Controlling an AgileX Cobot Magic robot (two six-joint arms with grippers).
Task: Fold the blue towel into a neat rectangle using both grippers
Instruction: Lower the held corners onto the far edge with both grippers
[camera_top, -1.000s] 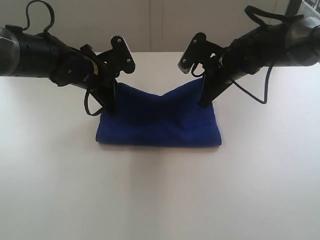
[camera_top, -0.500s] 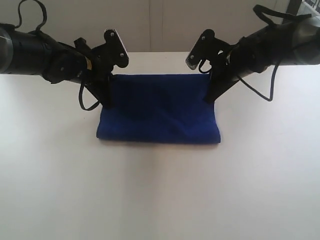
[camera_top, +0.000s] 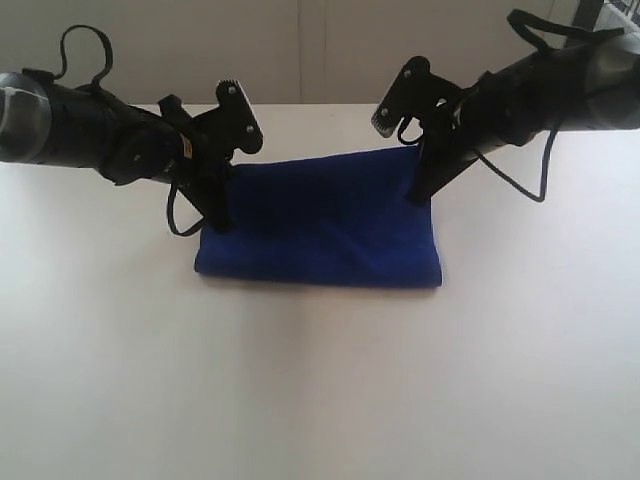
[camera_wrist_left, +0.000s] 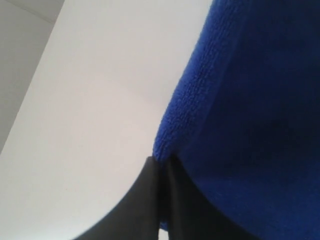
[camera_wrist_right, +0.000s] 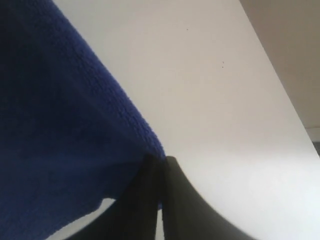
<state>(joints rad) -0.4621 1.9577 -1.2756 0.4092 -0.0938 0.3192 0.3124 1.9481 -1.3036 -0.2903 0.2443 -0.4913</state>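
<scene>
Blue towel in left gripper, right gripper

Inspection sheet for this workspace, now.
Surface: white table, flat.
Job's things: blue towel, doubled over, near fold on the table, far edge raised and slanting lower toward the left arm.
Clutter: nothing seen.
Grippers: left pincer and right pincer, each shut on a towel corner.
Cables: left cable and right cable, black loops hanging under the arms.
Surroundings: pale wall behind the table.

Nubby terry-cloth blue towel on smooth matt white table
</scene>
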